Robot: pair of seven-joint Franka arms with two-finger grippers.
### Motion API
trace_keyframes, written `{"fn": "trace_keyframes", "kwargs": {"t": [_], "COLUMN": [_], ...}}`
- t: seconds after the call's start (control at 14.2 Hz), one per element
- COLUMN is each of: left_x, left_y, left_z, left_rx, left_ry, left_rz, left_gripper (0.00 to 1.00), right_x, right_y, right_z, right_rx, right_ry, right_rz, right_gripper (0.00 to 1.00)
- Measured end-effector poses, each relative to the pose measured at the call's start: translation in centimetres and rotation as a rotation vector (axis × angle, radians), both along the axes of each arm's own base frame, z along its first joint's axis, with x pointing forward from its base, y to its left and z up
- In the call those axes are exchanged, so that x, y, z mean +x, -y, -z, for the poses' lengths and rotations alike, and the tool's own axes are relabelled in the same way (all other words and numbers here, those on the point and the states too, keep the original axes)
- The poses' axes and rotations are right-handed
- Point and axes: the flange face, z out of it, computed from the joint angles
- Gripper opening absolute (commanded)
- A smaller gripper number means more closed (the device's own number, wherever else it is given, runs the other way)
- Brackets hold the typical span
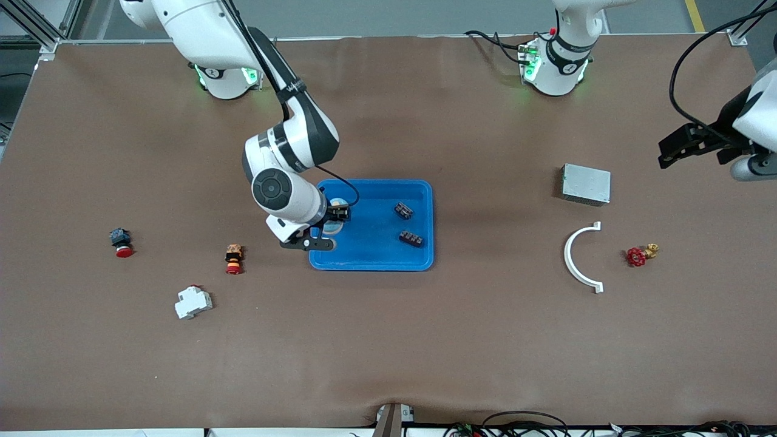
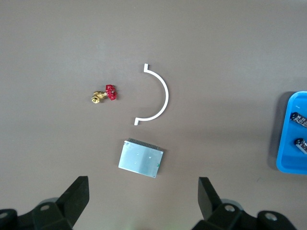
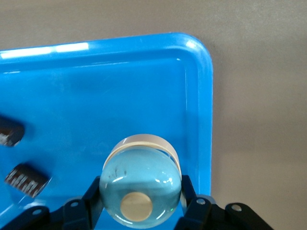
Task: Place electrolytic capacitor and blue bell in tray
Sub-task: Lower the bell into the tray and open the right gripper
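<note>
The bright blue tray (image 1: 370, 258) lies mid-table. My right gripper (image 1: 331, 227) is shut on the blue bell (image 3: 141, 177), a shiny pale-blue dome with a brass-coloured button on top. It holds the bell over the tray's corner toward the right arm's end (image 3: 199, 120); whether the bell touches the tray floor I cannot tell. Two small dark parts that look like capacitors (image 1: 403, 210) (image 1: 411, 238) lie in the tray, and also show in the right wrist view (image 3: 26, 179). My left gripper (image 1: 674, 149) is open and empty (image 2: 142, 196), up over the table by the grey metal box, moving.
A grey metal box (image 1: 586, 184), a white half-ring (image 1: 576, 258) and a red-handled brass valve (image 1: 640, 255) lie toward the left arm's end. Two red push buttons (image 1: 121, 241) (image 1: 234, 259) and a white breaker (image 1: 193, 301) lie toward the right arm's end.
</note>
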Motion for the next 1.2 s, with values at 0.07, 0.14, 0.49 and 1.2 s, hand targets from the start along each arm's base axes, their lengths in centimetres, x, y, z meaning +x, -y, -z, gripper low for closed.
{"fn": "trace_keyframes", "kwargs": {"t": [0.07,0.14,0.49,1.2], "left_x": [-0.5,-1.1,-2.8,-2.7], "left_y": [0.2,0.3,0.6,1.4], "left_z": [-0.1,-0.1,-1.0,-0.6], "left_rx": [0.004,0.006,0.012,0.011], "left_ry": [-0.006,-0.015,-0.007,-0.003], "left_rz": [0.004,0.005,0.008,0.024], "left_gripper": [1.00,1.00,1.00,1.00], "right_x": [0.2,0.4,0.7,1.2], "right_y": [0.1,0.1,0.1,0.0], "right_z": [1.0,1.8,5.0,6.3], "right_rx": [-0.003,-0.004,-0.022,-0.018], "right_ry": [0.009,0.020,0.047,0.090], "right_rz": [0.005,0.009,0.008,0.013], "right_gripper": [0.11,0.12,0.14,0.84]}}
